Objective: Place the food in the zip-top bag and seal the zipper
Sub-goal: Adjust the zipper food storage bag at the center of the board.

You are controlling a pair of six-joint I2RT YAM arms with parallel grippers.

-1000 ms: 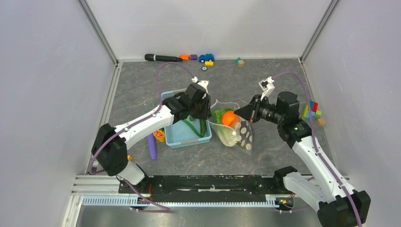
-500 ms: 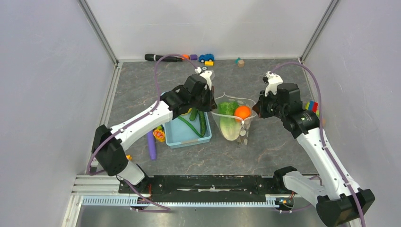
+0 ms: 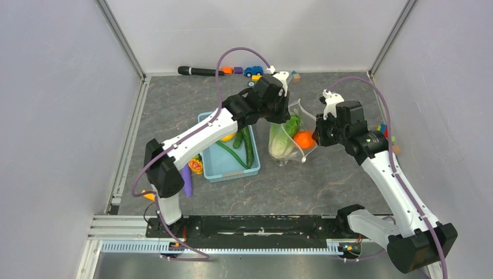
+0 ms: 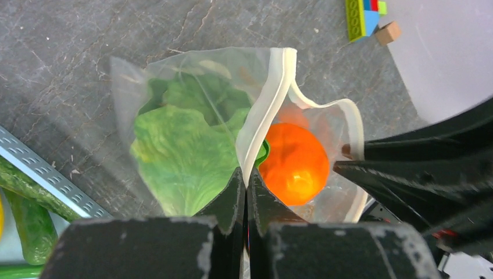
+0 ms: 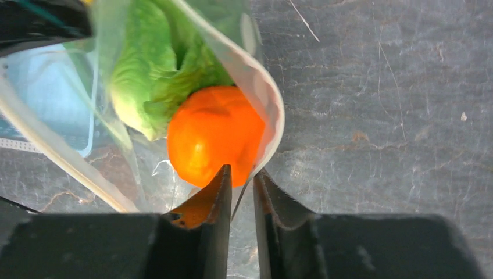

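The zip-top bag [image 3: 289, 138] stands on the table between my grippers, with the green lettuce [image 3: 281, 139] and an orange round piece [image 3: 304, 139] inside. My left gripper [image 3: 286, 118] is shut on the white zipper [image 4: 264, 110] at the bag's left rim; lettuce [image 4: 174, 145] and the orange piece [image 4: 293, 163] show beyond it. My right gripper [image 3: 317, 131] is at the right rim. In the right wrist view its jaws stand slightly apart around the thin bag edge [image 5: 273, 116], beside the orange piece [image 5: 212, 136]. A cucumber [image 3: 249, 148] and a yellow piece [image 3: 228, 138] lie in the basket.
The light-blue basket [image 3: 224, 172] sits left of the bag. A purple rod [image 3: 186, 180] and a small orange piece [image 3: 196, 165] lie left of it. A black microphone [image 3: 200, 71], toy car [image 3: 253, 71] and blocks line the back wall; coloured bricks [image 3: 385, 132] sit at right.
My left gripper has swung right and back with the bag's left rim, bringing it toward the right rim, so the mouth has narrowed. The right gripper stayed near the right rim.
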